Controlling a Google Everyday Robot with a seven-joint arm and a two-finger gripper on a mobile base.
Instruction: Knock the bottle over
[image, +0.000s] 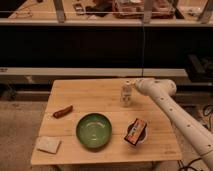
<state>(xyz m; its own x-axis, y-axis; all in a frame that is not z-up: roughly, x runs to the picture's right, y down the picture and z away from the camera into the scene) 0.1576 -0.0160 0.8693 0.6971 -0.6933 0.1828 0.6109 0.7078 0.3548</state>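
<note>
The bottle (127, 94) is small, pale and translucent with a white cap, and it stands upright on the far right part of the wooden table (90, 95). My white arm (175, 117) comes in from the lower right. My gripper (137, 86) is at the arm's end, right beside the bottle's upper right side, touching it or nearly so.
A green bowl (93, 130) sits at the front middle of the table. An orange-and-black packet (135, 132) is at the front right, a small red-brown item (63, 111) at the left, and a pale flat pad (48, 144) at the front left corner. A dark shelf unit (100, 45) stands behind the table.
</note>
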